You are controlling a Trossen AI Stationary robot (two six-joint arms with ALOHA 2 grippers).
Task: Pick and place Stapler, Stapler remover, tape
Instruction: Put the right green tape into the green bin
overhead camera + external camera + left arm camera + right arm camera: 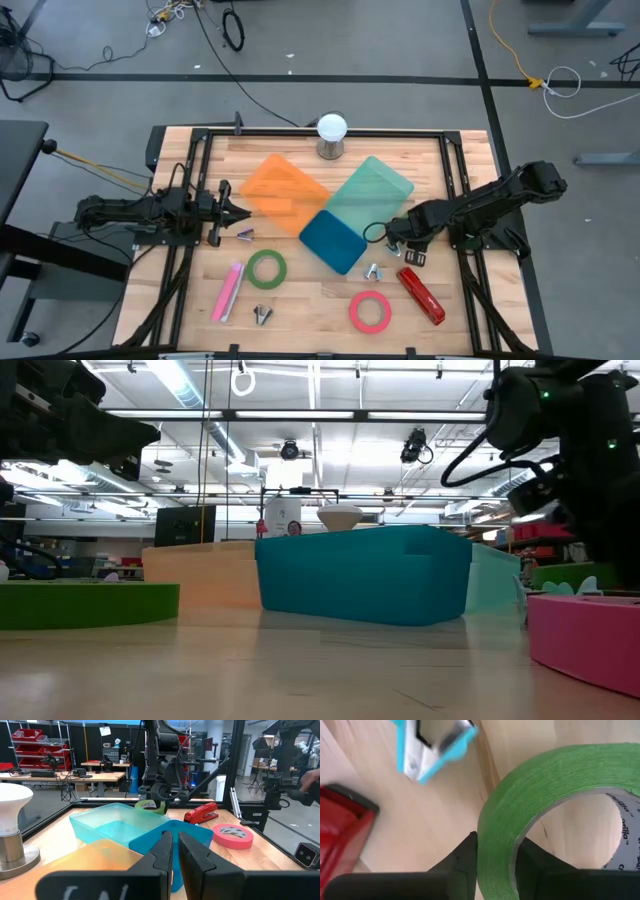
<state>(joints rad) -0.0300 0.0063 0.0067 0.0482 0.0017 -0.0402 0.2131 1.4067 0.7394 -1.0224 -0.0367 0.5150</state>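
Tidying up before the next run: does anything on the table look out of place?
The three bins sit askew: the orange bin, pale teal bin and blue bin lie at angles to the table's edges, crowded together. A light bulb also stands by the far edge.

Orange bin [285, 187], teal bin [368, 190], blue bin [333, 241], possibly a lamp [331, 136], pink stapler [228, 291]

1. The green tape roll [555, 805] runs off the right wrist picture's edge.
2. The red stapler [342, 840] is cut off at that picture's edge.
3. In the low view, the pink tape roll [585, 640] is cropped at the picture's right edge.
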